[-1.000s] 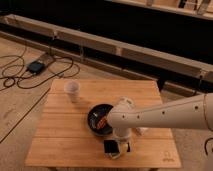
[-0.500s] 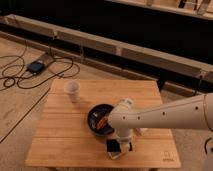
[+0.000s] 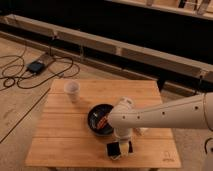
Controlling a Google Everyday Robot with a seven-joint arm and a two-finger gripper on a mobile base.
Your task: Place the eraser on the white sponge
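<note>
**Camera view: wooden tabletop, one arm, eraser at the sponge**

Camera view, looking down at an angle

- Tabletop (image 3: 65,135): pale wooden slats, squarish, standing on a bare floor in front of a long dark wall with light rails.
- Arm (image 3: 165,116): white, entering from the right edge and crossing to the middle of the tabletop, where its rounded wrist turns downward toward the front edge.
- Gripper (image 3: 121,145): hanging below the wrist, low over the front middle of the tabletop, right at the eraser and sponge. Whether the jaws are wide, narrow or closed on something cannot be told, as the wrist hides them.
- Eraser (image 3: 125,148): small black block, directly under the gripper, at the white sponge. Whether it lies on the sponge or only beside it cannot be told.
- White sponge (image 3: 113,148): pale pad, near the front edge of the tabletop, its left part showing clear of the gripper.
- Black bowl (image 3: 96,116): round, in the middle of the tabletop, just behind the sponge and partly covered by the wrist; something orange-red lies inside.
- White cup (image 3: 72,89): upright, near the back left corner, well apart from the bowl.
- Cables (image 3: 20,75): dark loops on the floor to the left, running to a small dark box
</note>
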